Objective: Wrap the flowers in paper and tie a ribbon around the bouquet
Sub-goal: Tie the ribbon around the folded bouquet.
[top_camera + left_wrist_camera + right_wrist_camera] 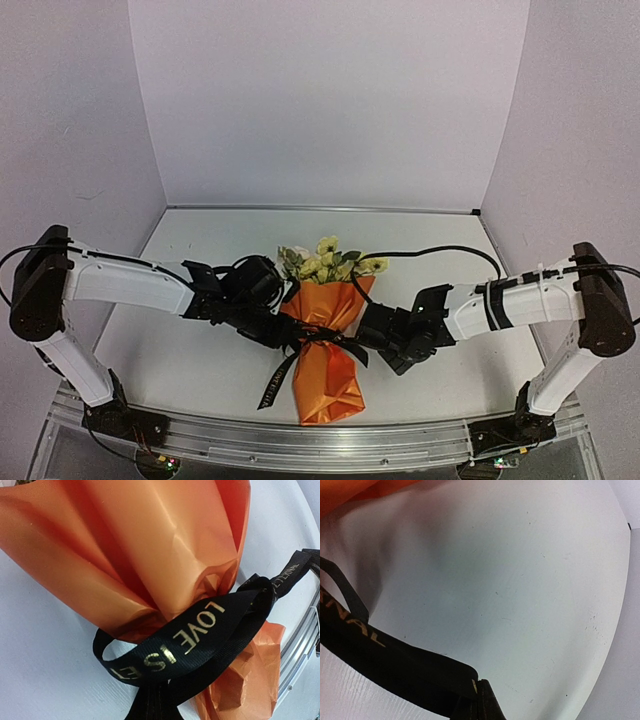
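The bouquet lies mid-table with its flowers (pixel 325 262) pointing away from me, pale yellow blooms above an orange paper (pixel 328 375) cone. A black ribbon (pixel 335 340) circles the cone's waist, and one tail trails toward the near left (pixel 275 385). My left gripper (pixel 290 335) sits at the waist's left side, shut on the ribbon. In the left wrist view the lettered ribbon (pixel 200 630) loops over the paper (pixel 150 540) and runs into the gripper (pixel 156 702). My right gripper (pixel 365 345) is at the waist's right, shut on the ribbon (pixel 360 635) that runs into it (pixel 479 700).
An aluminium rail (pixel 300 440) runs along the near table edge, just below the cone's tip. White walls close in the back and both sides. A black cable (pixel 440 250) arcs over the table behind the right arm.
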You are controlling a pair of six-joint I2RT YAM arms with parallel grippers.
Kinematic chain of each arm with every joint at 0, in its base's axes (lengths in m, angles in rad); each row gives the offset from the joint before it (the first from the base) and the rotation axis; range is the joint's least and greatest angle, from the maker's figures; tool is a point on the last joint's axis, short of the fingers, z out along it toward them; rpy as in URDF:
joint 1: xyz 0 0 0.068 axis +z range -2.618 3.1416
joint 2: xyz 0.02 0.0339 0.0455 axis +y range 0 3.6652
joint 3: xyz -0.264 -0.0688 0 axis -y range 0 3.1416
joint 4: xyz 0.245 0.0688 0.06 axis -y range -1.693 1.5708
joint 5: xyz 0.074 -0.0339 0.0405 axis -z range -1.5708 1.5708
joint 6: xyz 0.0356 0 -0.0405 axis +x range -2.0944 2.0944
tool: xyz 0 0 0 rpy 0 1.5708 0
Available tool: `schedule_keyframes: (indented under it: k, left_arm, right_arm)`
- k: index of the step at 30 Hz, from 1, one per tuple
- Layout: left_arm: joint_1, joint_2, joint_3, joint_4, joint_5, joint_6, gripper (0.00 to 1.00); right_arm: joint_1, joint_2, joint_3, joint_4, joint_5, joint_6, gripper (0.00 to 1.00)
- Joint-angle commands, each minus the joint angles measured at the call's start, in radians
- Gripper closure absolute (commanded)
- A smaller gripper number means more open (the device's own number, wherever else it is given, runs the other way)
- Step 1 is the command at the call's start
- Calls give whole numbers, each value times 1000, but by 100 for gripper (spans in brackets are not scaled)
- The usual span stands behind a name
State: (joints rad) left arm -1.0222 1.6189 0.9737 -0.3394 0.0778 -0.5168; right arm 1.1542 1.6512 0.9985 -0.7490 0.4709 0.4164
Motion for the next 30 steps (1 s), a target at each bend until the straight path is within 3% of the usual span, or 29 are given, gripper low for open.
schedule_keyframes:
  k: [1, 9, 30]
  left_arm:
    - [-2, -54, -20, 16, -46, -31, 100]
    - [26, -72, -73, 12, -68, -80, 100]
    - [245, -138, -202, 14, 0, -141, 100]
  right_arm:
    - [-7, -13, -2, -46, 36, 4, 100]
    - [-18, -8, -11, -62, 46, 41, 100]
    - [-75, -43, -106, -56, 24, 185, 100]
